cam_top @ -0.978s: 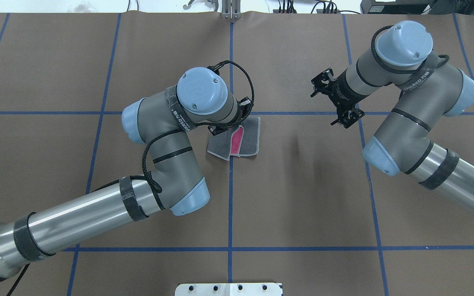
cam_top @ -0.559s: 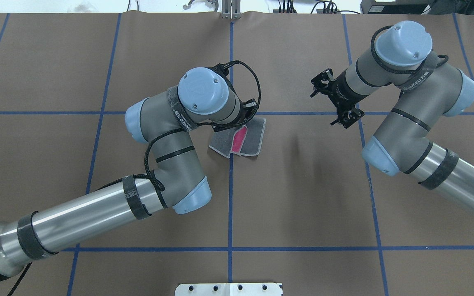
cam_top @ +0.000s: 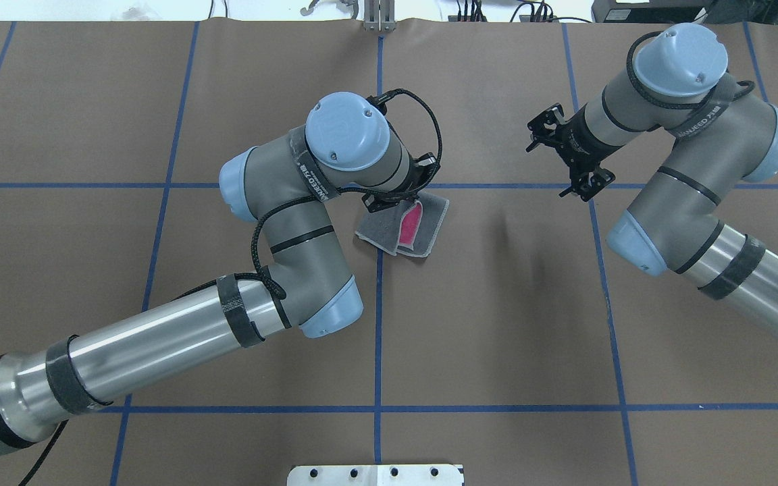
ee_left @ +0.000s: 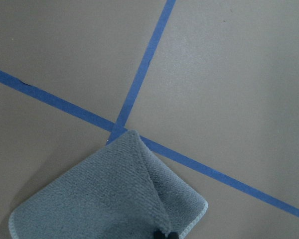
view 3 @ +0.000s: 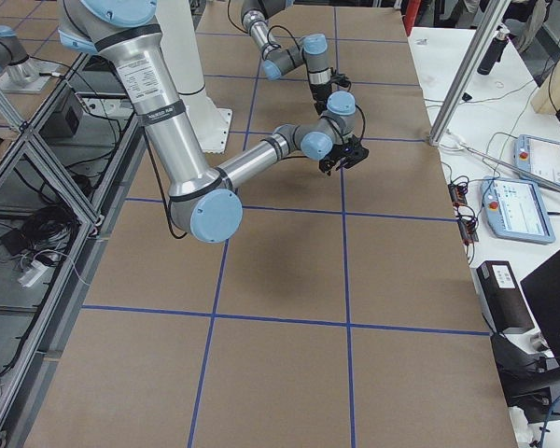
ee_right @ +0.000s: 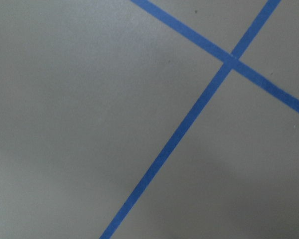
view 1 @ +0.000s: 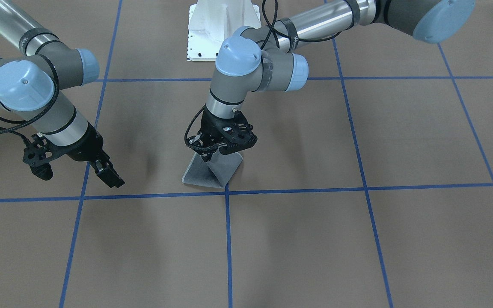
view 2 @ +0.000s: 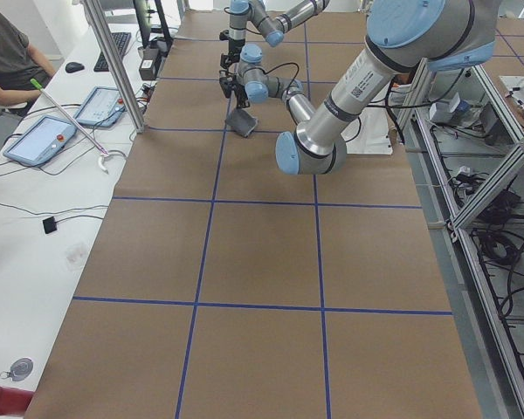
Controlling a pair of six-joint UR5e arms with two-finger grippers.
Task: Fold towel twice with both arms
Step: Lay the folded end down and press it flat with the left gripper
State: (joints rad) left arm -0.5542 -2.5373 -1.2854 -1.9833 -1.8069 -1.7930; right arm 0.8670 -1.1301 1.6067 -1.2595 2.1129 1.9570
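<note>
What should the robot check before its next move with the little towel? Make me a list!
1. Left gripper pinching the towel: ok, the cloth tents up to it.
2. Right gripper open and ready: ok, it hangs off to the side and touches nothing.
3. Fold lying flat and neat: not ok, the pink face shows between the grey flaps.
4. Grippers well apart: ok, there is a wide gap between them.
5. How much cloth is pinched: cannot tell, the gripper hides it.
</note>
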